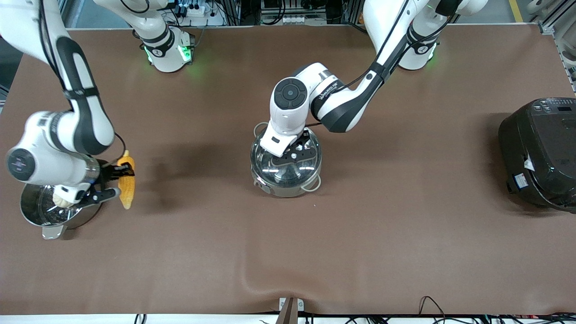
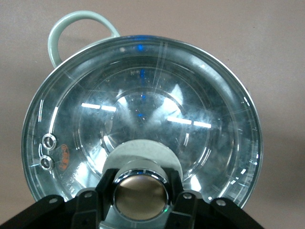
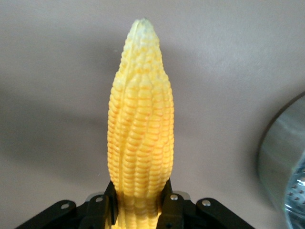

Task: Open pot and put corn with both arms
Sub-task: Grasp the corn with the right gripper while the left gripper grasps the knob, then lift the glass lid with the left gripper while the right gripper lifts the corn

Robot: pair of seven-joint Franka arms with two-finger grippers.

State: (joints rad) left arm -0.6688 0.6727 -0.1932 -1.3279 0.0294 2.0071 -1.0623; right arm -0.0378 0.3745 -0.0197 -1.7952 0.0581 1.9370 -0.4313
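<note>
The shiny steel pot (image 1: 288, 191) stands mid-table with its clear glass lid (image 1: 288, 173) resting on it. My left gripper (image 1: 294, 155) is over the lid, shut on the lid's knob. In the left wrist view the fingers clasp the round knob (image 2: 140, 193) on both sides, with the lid (image 2: 143, 105) and a looped pot handle (image 2: 62, 28) below. My right gripper (image 1: 118, 182) is shut on the yellow corn (image 1: 128, 189), held over the table beside the steamer pot. In the right wrist view the corn (image 3: 140, 119) points away from the gripper (image 3: 138, 198).
A steel steamer pot (image 1: 31, 216) with a white bun (image 1: 63, 198) stands at the right arm's end, partly under the right wrist; its rim shows in the right wrist view (image 3: 281, 162). A big black rice cooker (image 1: 540, 153) stands at the left arm's end.
</note>
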